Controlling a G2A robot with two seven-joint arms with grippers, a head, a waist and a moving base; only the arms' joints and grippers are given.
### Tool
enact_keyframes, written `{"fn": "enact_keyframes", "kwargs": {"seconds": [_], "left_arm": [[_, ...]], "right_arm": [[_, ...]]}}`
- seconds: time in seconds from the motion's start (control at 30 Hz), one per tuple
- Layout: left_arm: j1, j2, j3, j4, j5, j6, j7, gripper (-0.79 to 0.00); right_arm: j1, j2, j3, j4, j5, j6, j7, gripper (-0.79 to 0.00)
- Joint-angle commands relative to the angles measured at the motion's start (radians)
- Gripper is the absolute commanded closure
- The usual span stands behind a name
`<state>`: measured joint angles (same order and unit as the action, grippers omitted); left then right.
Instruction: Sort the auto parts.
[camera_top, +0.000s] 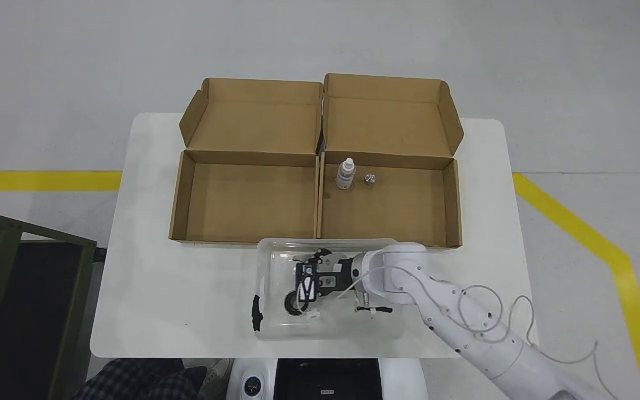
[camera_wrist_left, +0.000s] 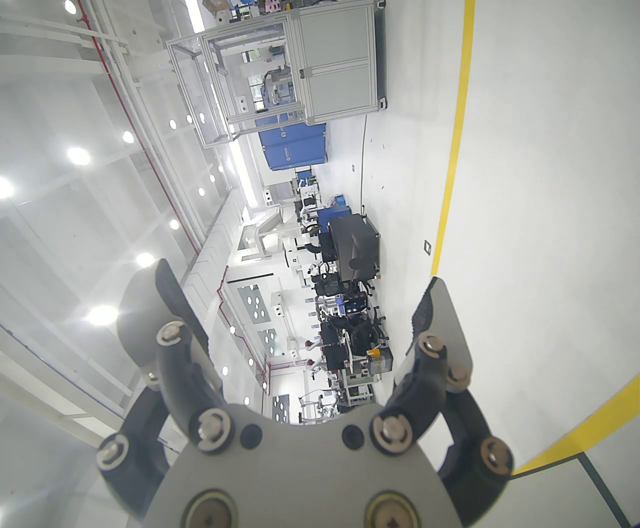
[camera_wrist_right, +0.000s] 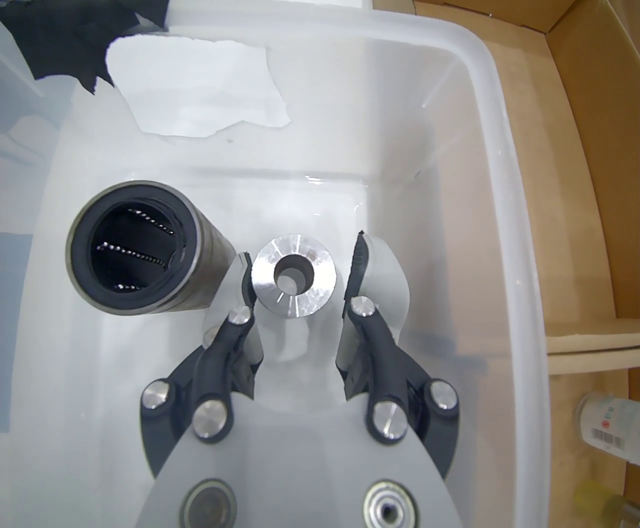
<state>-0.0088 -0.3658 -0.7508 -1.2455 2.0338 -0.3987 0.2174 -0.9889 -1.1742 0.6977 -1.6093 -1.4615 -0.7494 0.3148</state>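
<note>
My right gripper is down inside the clear plastic bin, open, with a finger on each side of a short silver metal bushing that stands on end. One finger touches or nearly touches the bushing; the other is a small gap away. A dark cylindrical linear bearing lies right beside that finger. From above, the right gripper is in the bin at the table's front. My left gripper is open and holds nothing, pointing out at the room.
Two open cardboard boxes stand behind the bin. The left box has a bare floor. The right box holds a white bottle and a small metal part. A black strip lies at the bin's left end.
</note>
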Motion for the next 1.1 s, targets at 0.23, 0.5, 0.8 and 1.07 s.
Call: {"fn": "enact_keyframes", "kwargs": {"seconds": [0.23, 0.5, 0.8, 1.07], "left_arm": [[0.000, 0.000, 0.000, 0.000, 0.000, 0.000, 0.000, -0.785], [0.000, 0.000, 0.000, 0.000, 0.000, 0.000, 0.000, -0.785], [0.000, 0.000, 0.000, 0.000, 0.000, 0.000, 0.000, -0.785], [0.000, 0.000, 0.000, 0.000, 0.000, 0.000, 0.000, -0.785]], "right_arm": [[0.003, -0.006, 0.001, 0.014, 0.013, -0.013, -0.005, 0.000], [-0.015, 0.002, 0.037, -0.020, 0.042, -0.035, -0.017, 0.000], [-0.060, 0.022, 0.115, -0.143, 0.082, -0.051, -0.031, 0.000], [-0.102, 0.039, 0.191, -0.256, 0.152, -0.070, -0.055, 0.000]]}}
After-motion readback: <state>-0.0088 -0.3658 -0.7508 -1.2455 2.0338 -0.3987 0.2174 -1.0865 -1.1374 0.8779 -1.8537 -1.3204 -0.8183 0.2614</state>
